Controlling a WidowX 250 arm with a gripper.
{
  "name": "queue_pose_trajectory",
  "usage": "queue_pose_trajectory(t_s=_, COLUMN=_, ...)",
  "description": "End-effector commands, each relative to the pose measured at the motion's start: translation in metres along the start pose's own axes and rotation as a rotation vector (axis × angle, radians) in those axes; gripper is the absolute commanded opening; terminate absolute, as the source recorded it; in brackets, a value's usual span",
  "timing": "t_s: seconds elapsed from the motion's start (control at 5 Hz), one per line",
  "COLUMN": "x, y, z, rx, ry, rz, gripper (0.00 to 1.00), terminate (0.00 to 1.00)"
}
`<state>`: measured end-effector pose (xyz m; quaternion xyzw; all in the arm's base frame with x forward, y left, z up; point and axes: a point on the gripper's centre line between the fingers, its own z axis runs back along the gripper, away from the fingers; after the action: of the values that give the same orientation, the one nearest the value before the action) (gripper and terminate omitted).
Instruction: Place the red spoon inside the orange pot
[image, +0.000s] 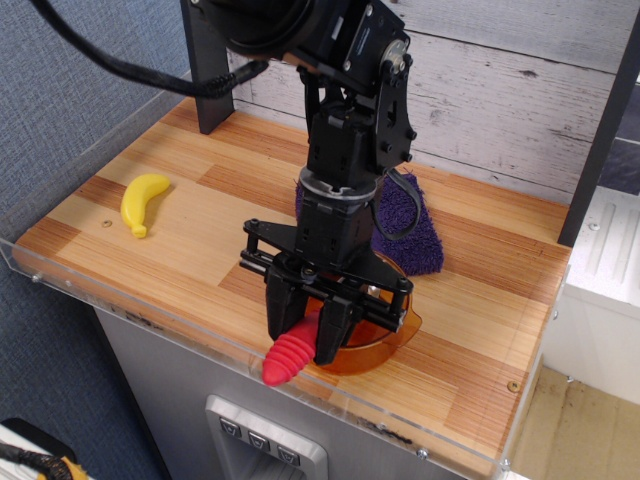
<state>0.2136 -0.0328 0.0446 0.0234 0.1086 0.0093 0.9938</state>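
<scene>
My gripper (306, 327) is shut on the red spoon (290, 357). The spoon's ribbed red handle sticks out down and to the left of the fingers, over the table's front edge. Its metal bowl is hidden behind the fingers. The orange pot (378, 332) sits on the wooden table just behind and to the right of the gripper, mostly covered by it. The gripper hangs low over the pot's near-left rim.
A yellow toy banana (143, 200) lies at the left of the table (190, 235). A dark purple towel (410, 232) lies behind the pot. A clear plastic lip (150, 312) runs along the front edge. A dark post (208, 85) stands at the back left.
</scene>
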Motion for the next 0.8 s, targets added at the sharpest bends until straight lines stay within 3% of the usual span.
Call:
queue_pose_trajectory(t_s=0.0, x=-0.001, y=0.009, z=0.015, rx=0.004, ry=-0.033, rz=0.022, gripper=1.0, terminate=0.0)
queue_pose_trajectory(t_s=0.2, x=-0.001, y=0.013, z=0.025, rx=-0.007, ry=-0.076, rz=0.033, gripper=1.0, terminate=0.0)
queue_pose_trajectory(t_s=0.4, x=0.0, y=0.017, z=0.05, rx=0.0, ry=-0.144, rz=0.049, gripper=1.0, terminate=0.0)
queue_pose_trajectory(t_s=0.6, x=0.002, y=0.03, z=0.07, rx=0.036, ry=-0.232, rz=0.059, gripper=1.0, terminate=0.0)
